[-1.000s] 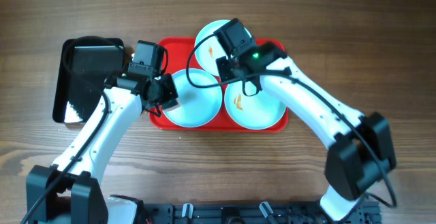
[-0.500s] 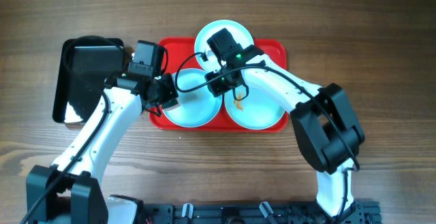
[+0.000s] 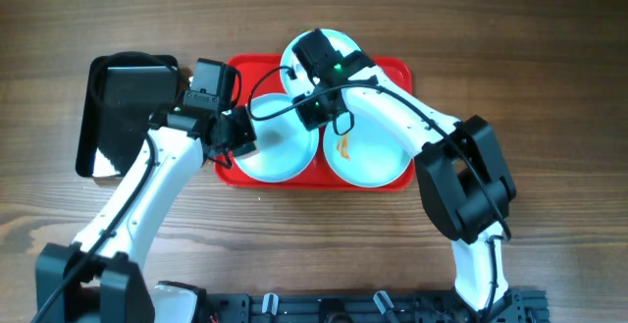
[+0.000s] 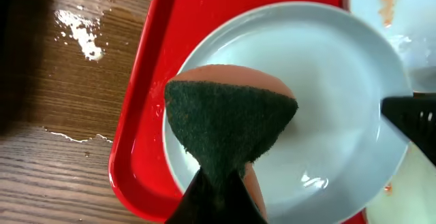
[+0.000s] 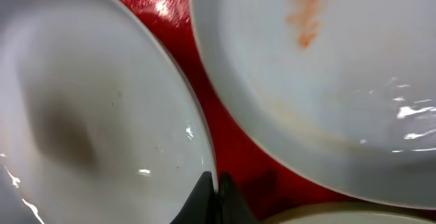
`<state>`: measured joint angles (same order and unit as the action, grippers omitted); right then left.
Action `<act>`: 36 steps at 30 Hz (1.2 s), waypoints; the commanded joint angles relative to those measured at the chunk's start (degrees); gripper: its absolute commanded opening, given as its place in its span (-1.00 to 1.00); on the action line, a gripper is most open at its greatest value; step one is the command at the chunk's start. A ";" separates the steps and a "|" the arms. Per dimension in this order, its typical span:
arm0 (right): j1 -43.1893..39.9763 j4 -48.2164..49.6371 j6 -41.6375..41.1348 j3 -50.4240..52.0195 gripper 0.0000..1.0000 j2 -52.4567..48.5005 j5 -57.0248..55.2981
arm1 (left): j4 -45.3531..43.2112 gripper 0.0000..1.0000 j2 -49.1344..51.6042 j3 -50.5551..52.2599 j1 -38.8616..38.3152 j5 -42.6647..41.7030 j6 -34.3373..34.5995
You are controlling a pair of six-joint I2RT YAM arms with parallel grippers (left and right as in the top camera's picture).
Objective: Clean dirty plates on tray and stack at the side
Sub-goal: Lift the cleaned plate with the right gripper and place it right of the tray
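Note:
The red tray (image 3: 247,70) holds three pale plates. My left gripper (image 3: 238,134) is shut on a sponge (image 4: 231,118) with a dark green scouring face and an orange body, held over the left edge of the front left plate (image 3: 285,151), which also shows in the left wrist view (image 4: 334,115). My right gripper (image 3: 314,115) is shut on that plate's right rim (image 5: 204,149). The front right plate (image 3: 373,156) has an orange-brown smear. The back plate (image 3: 339,43) is partly hidden under my right wrist.
A glossy black tray (image 3: 123,107) lies on the wooden table left of the red tray. Wet patches (image 4: 82,30) shine on the wood beside the red tray's rim (image 4: 153,94). The three plates lie close together.
My right gripper has moved left from above the front right plate to the front left plate's right rim and closed on it. My left arm has stayed put with the sponge.

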<state>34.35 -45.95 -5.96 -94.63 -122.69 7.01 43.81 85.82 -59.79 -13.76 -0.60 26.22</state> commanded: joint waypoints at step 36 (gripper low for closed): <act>20.96 -5.11 -14.60 -1.90 -0.91 10.91 -70.51 | 2.97 -0.92 -5.20 -0.20 7.87 -1.99 -2.23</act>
<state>57.34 -50.41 -16.58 -95.11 -114.72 -66.32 46.57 81.52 -59.79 -6.13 -1.67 24.71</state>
